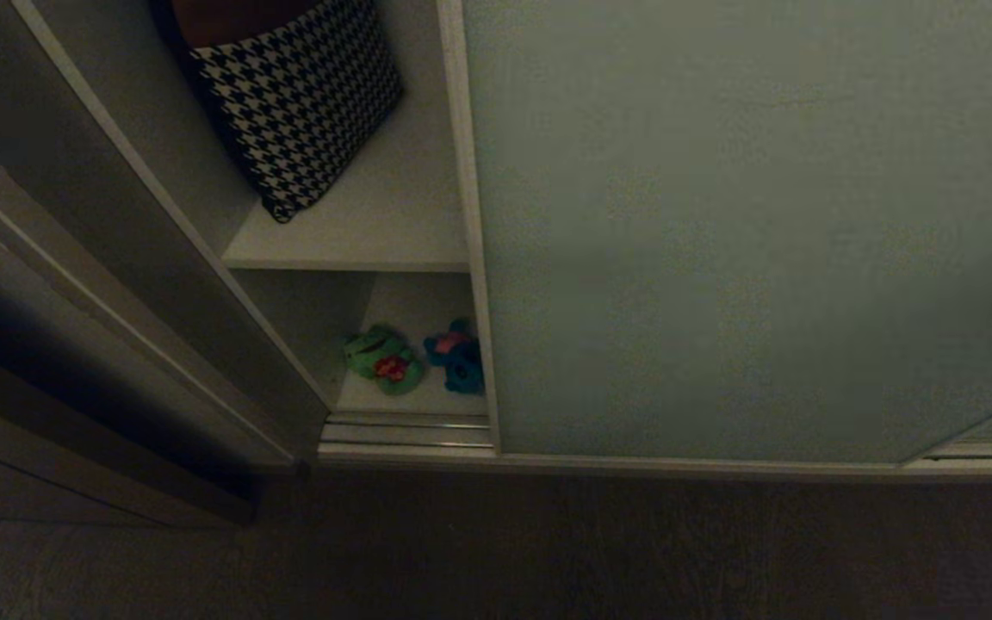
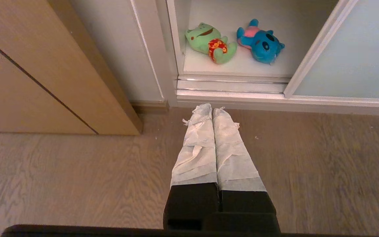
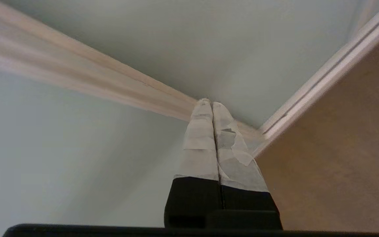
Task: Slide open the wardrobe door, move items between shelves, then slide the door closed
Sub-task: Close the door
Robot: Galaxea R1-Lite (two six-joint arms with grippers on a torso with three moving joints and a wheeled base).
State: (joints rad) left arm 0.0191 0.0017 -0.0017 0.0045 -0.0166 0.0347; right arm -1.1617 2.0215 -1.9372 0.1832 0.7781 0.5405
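On the lower shelf (image 1: 410, 400), the green plush toy (image 1: 382, 359) lies just left of the blue plush toy (image 1: 457, 355); both look soft, light, best pinched mid-body. The sliding wardrobe door (image 1: 720, 232) stands partly open. Left gripper (image 2: 212, 110) and right gripper (image 3: 211, 104): jaws clenched, empty.

**A room in a home, in front of a built-in wardrobe**

The camera is looking at a fitted wardrobe with a pale grey-green sliding wardrobe door (image 1: 720, 232) running on a floor track. White shelves (image 1: 358, 245) are showing in the open part. A houndstooth cushion (image 1: 302, 95) is leaning on the upper one, and a green plush toy (image 1: 382, 358) and a blue plush toy (image 1: 457, 353) are lying on the lowest one. A wood-grain floor (image 2: 61, 177) and light wooden panelling (image 2: 28, 75) are giving it a domestic look.
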